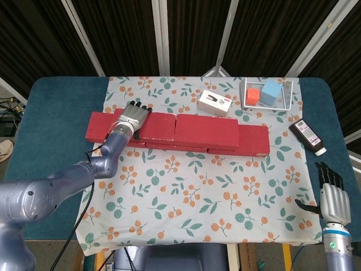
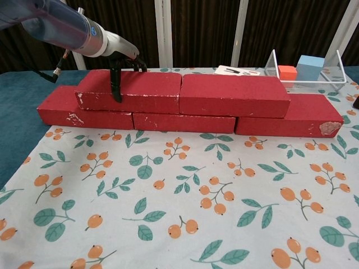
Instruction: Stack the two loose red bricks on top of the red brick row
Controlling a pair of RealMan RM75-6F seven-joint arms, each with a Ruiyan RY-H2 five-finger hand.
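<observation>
Here the left hand [image 2: 124, 59] grips the upper-left brick [image 2: 132, 91] atop the brick row [image 2: 185, 121], while the right hand [image 1: 333, 197] hangs spread and empty

Blue table [image 1: 56, 101] under floral cloth [image 1: 197, 186]

red bricks [image 2: 185, 98], leaf-and-orange-berry cloth [image 2: 185, 202], teal table [image 1: 56, 101]

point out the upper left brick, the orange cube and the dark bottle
upper left brick [image 2: 147, 92], chest view, middle of its front face
orange cube [image 1: 252, 96], head view, its top face
dark bottle [image 1: 307, 136], head view, middle of its body
</observation>
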